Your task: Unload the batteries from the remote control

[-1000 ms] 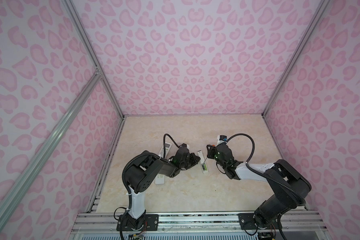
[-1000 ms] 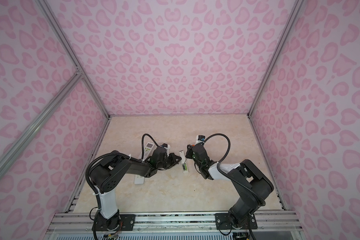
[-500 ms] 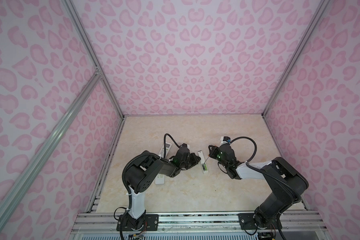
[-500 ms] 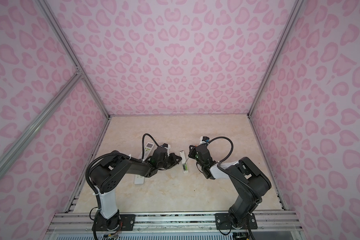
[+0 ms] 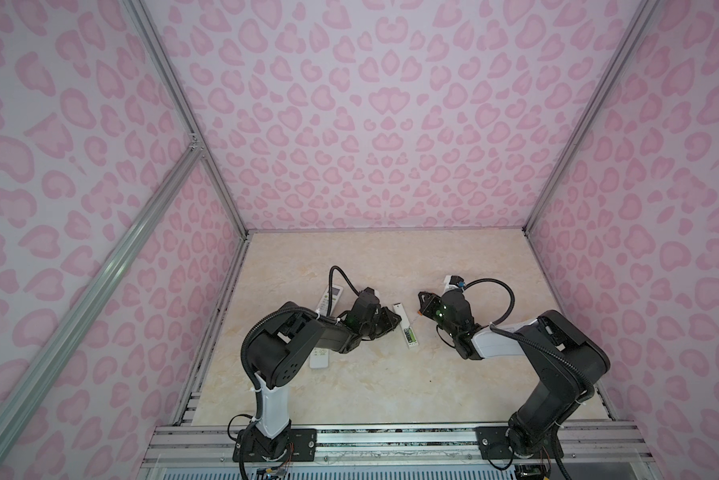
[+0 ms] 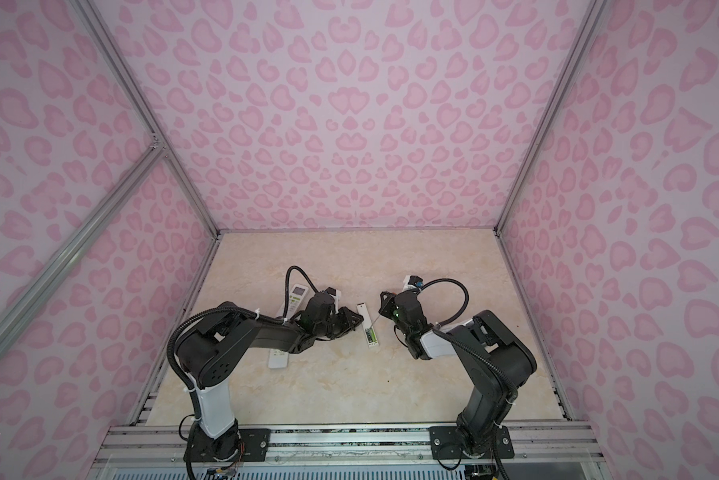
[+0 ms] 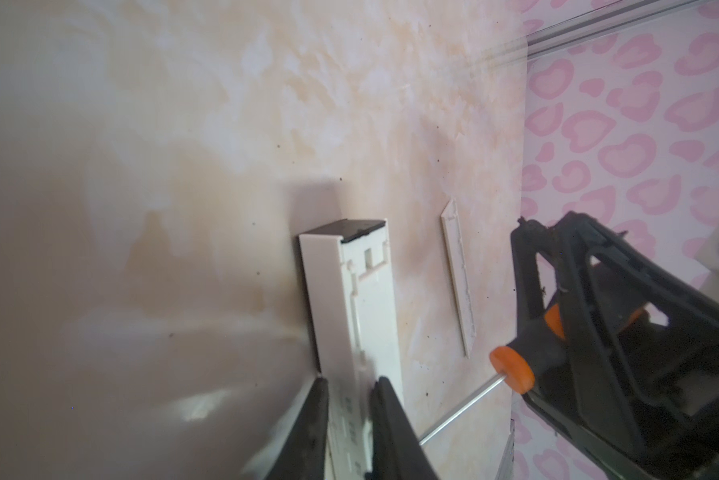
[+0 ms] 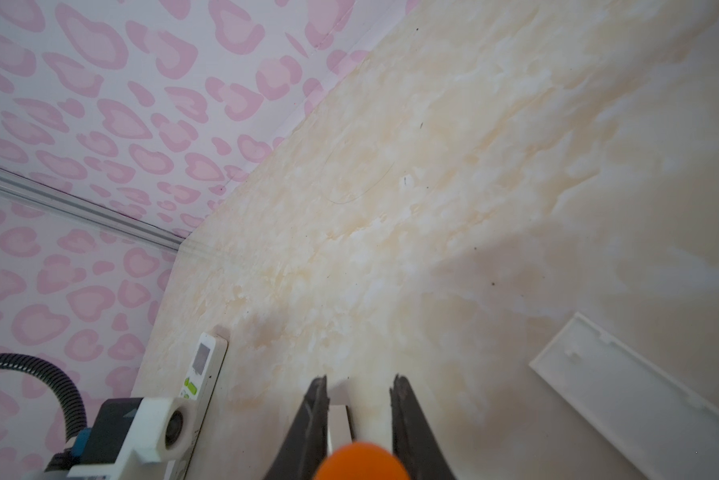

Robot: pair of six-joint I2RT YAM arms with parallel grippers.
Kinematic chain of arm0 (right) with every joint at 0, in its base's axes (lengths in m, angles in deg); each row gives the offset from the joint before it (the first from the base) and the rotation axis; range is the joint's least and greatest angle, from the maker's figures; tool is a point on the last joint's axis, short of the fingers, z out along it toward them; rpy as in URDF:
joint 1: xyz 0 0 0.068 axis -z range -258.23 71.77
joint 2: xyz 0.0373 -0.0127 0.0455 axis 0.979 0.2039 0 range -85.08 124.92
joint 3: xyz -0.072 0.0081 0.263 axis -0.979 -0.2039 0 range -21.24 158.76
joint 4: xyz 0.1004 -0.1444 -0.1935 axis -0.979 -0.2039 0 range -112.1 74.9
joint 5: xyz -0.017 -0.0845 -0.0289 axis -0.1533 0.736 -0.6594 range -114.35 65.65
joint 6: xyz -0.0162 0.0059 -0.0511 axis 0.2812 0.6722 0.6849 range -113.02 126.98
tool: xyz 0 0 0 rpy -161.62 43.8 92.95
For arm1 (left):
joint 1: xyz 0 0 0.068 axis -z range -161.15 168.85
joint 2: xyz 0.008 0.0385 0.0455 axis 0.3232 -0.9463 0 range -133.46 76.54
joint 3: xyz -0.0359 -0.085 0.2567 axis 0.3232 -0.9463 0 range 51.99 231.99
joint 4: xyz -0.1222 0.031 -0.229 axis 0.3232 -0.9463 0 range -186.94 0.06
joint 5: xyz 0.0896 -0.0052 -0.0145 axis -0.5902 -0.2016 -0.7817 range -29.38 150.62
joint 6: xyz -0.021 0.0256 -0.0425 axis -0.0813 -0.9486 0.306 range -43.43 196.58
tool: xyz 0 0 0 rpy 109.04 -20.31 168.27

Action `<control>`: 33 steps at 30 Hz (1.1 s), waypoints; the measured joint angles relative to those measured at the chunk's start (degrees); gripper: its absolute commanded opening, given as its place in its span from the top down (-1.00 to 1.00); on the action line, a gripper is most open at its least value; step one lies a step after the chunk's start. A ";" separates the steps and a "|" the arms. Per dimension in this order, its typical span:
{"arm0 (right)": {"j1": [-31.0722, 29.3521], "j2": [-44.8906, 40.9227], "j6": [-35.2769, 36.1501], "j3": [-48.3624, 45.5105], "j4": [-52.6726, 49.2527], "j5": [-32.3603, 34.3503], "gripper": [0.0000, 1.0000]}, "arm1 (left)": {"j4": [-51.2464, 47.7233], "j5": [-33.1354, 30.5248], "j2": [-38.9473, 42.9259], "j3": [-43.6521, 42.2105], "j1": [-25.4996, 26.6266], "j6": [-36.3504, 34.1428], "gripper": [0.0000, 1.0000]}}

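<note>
3 remotes [image 5: 332, 296] [image 5: 319, 358] [image 5: 399, 309], 1 screwdriver [image 7: 511, 370], 1 batt. cover [image 7: 457, 278].

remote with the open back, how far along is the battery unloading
Done: the battery cover is off, lying on the table beside the remote. In hand: the left gripper clamps the remote while the right gripper holds the screwdriver, shaft angled toward the open compartment. To do: the green batteries sit inside the compartment, and no loose cell shows on the table.

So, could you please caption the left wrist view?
Left gripper straddles the open remote; right gripper holds a screwdriver nearby.
</note>
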 measured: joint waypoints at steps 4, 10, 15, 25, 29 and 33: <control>0.52 0.07 -0.74 -0.50 0.79 -0.90 1.00 | 0.76 0.17 -0.46 0.15 0.04 0.04 0.57; 1.07 0.07 -1.16 -0.66 0.87 -1.53 1.00 | 0.52 0.15 -0.57 0.55 0.15 0.02 0.58; 1.46 0.28 -1.49 -0.66 1.29 -2.40 1.00 | 0.66 0.15 -0.76 0.61 0.15 0.02 0.59; 1.73 -0.09 -2.12 -1.25 2.08 -2.64 1.00 | 0.70 0.15 -0.81 0.68 0.20 0.02 0.59; 1.73 -0.96 -1.53 -1.25 1.62 -2.47 1.00 | 0.59 0.00 -0.74 0.68 0.20 0.00 0.58; 1.40 -2.67 0.00 -0.96 -0.13 -2.23 1.00 | -0.70 -0.33 -0.20 0.83 0.24 -0.20 0.52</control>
